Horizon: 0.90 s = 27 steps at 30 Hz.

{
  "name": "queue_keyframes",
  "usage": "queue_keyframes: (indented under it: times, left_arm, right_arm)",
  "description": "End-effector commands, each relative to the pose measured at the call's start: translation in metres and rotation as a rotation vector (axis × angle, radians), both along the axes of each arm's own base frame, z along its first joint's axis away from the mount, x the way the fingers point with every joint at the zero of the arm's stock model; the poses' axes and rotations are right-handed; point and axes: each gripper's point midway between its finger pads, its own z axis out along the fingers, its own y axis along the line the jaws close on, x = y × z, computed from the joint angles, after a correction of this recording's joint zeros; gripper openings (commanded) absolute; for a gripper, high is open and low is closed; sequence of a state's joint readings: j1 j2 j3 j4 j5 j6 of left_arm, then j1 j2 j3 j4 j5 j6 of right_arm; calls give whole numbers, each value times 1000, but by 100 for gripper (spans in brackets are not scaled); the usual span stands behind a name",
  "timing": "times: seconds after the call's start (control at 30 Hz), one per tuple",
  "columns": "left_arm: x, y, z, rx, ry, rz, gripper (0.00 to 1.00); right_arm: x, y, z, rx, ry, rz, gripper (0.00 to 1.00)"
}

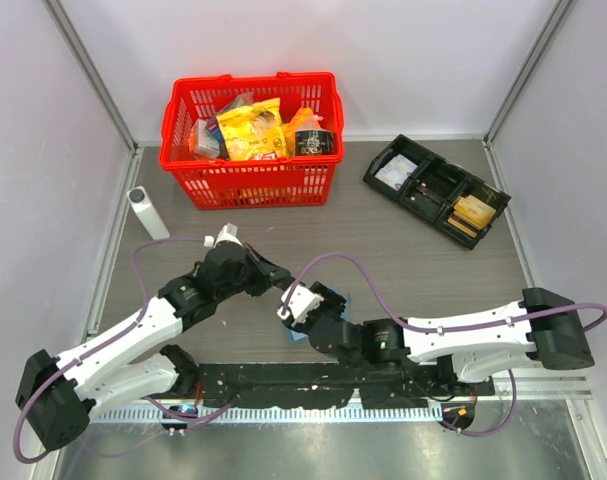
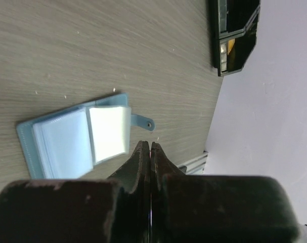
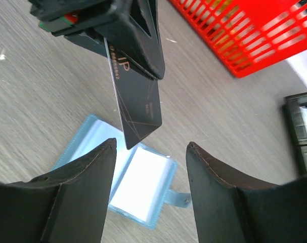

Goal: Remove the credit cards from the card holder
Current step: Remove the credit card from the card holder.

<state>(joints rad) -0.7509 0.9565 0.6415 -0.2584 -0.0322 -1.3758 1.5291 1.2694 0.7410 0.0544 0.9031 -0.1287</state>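
Spread apart and holding nothing, the right gripper (image 3: 150,144) fills the near foreground; beyond it the red basket (image 1: 251,180) stands at the back and the black tray (image 1: 446,183) far right, both well apart from the card holder (image 3: 139,195), which lies open, pale inside up, on the table (image 1: 403,270) near the middle, below both grippers. The left gripper (image 2: 145,147) is pinched fully closed on one of the credit cards (image 3: 138,106), a dark one hanging clear above the holder. By this judgement one card is out and wants setting down, and though the pockets in sight look pale and empty, whether more cards remain cannot be told.
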Motion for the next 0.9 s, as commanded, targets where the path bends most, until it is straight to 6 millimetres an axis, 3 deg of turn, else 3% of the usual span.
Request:
queue_keyframes:
  times: [0.0,0.13,0.17,0.2,0.27,0.3,0.33,0.37,0.4,0.43,0.57,0.6,0.63,0.67,0.7,0.73,0.77,0.87]
  left_arm:
    - [17,16,25,11,-232,38,0]
    - [17,24,37,-8,-372,40,0]
    - [16,25,46,-21,-420,34,0]
    - [16,26,49,-23,-452,28,0]
    - [13,27,60,-47,-520,20,0]
    - [12,29,63,-56,-545,21,0]
    - [11,30,70,-79,-578,24,0]
    - [10,31,73,-93,-602,27,0]
    - [8,32,79,-118,-628,29,0]
    - [7,32,83,-136,-649,31,0]
    - [0,30,93,-210,-692,17,0]
    - [-1,28,94,-227,-697,12,0]
    - [-2,27,95,-244,-702,8,0]
    - [-3,26,97,-260,-707,6,0]
    - [-3,25,98,-272,-707,2,0]
    - [-4,24,98,-284,-708,-3,0]
    - [-5,23,101,-300,-716,-9,0]
    - [-8,19,107,-331,-734,-29,0]
  right_arm:
    - [5,12,17,277,218,2,63]
    - [12,9,21,503,386,31,68]
    - [7,10,31,562,417,80,69]
    - [16,4,28,633,446,54,71]
    - [18,0,42,794,505,101,73]
    - [13,2,61,883,523,173,74]
    - [20,-5,54,937,555,150,75]
    - [14,-4,69,1007,568,218,76]
    - [16,-7,65,1054,602,215,76]
    - [13,-7,74,1096,599,260,76]
    - [4,-1,83,1211,677,367,76]
    - [2,2,77,1208,702,385,76]
    - [2,2,87,1256,701,418,75]
    - [1,6,81,1250,722,431,75]
    - [0,5,90,1293,719,466,75]
    - [1,9,83,1285,747,463,75]
    - [2,9,91,1315,741,488,73]
    - [3,15,87,1323,776,519,71]
